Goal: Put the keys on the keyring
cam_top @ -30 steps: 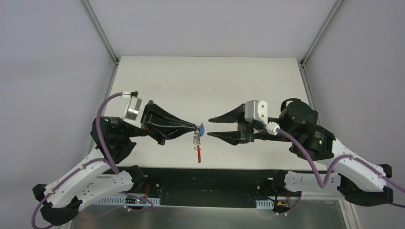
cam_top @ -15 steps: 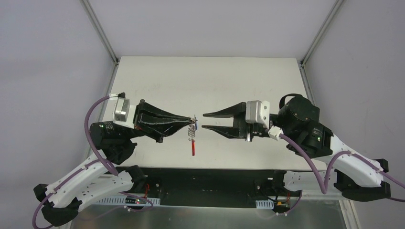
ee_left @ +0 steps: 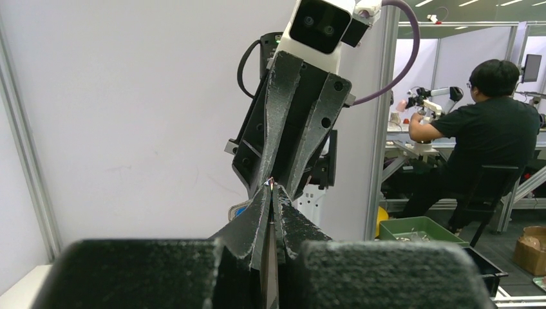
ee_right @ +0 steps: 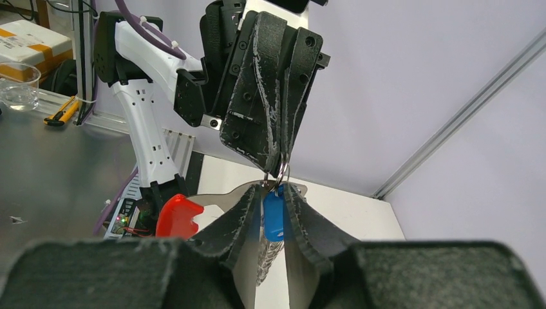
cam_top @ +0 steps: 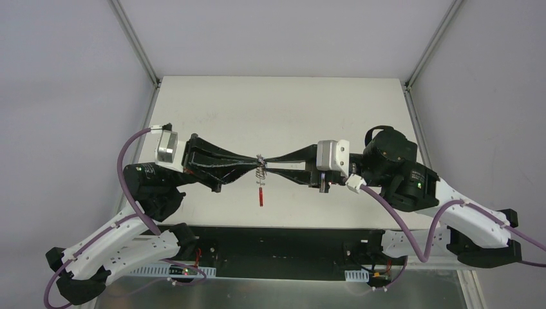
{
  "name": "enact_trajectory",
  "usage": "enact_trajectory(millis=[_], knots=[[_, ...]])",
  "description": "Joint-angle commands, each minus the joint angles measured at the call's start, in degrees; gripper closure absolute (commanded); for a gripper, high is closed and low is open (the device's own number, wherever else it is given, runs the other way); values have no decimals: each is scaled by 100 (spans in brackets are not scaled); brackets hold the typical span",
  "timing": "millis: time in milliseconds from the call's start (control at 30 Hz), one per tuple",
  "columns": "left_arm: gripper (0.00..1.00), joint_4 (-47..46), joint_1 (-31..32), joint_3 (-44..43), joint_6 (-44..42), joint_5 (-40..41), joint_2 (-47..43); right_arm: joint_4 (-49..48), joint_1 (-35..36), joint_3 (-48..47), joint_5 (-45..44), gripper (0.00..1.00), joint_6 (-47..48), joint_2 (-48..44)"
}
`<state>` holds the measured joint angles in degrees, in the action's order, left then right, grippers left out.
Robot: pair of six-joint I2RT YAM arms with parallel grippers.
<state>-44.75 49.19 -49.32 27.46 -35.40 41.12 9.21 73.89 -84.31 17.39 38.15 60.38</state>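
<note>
Pinching the silver wire keyring (cam_top: 261, 172) aloft in my left claw (cam_top: 257, 160), red plastic strip (cam_top: 260, 195) dangling, I clamp the blue-tagged key (ee_right: 274, 217) with my right claw (cam_top: 270, 163) for threading.

Both arms stretch out level over the middle of the surface (cam_top: 277, 103), tips nose to nose. Left hand (cam_top: 257, 160) is pinched tight on the keyring (cam_top: 260, 174). Right hand (cam_top: 268, 161) faces it, fingers (ee_right: 244, 215) clamped on the keys (ee_right: 274, 216).

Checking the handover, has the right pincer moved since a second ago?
Yes. The right pincer moved left over the table, jaws closing, and now meets the left pincer at the keyring.
</note>
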Motion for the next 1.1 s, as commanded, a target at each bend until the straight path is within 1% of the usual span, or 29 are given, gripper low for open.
enact_trajectory(millis=[0, 67, 233, 500, 733, 900, 967, 1067], knots=[[100, -259, 48, -113, -12, 43, -84, -262, 62, -288, 95, 79, 130, -44], [100, -237, 50, -108, -22, 48, -93, -262, 73, -272, 68, 80, 141, -57], [100, -227, 48, -130, 0, 2, -63, -262, 90, -224, 11, 89, 159, -98], [100, -227, 48, -159, 37, -27, -53, -259, 108, -132, -74, 86, 131, -221], [100, -227, 51, -188, 57, -35, -22, -226, 117, -95, -104, 90, 161, -266], [100, -234, 54, -208, 68, -43, -9, -171, 117, -117, -115, 99, 179, -246], [100, -242, 51, -207, 81, -43, -10, -146, 117, -128, -127, 97, 164, -238], [100, -245, 54, -216, 84, -39, -3, -139, 118, -129, -155, 89, 159, -219]])
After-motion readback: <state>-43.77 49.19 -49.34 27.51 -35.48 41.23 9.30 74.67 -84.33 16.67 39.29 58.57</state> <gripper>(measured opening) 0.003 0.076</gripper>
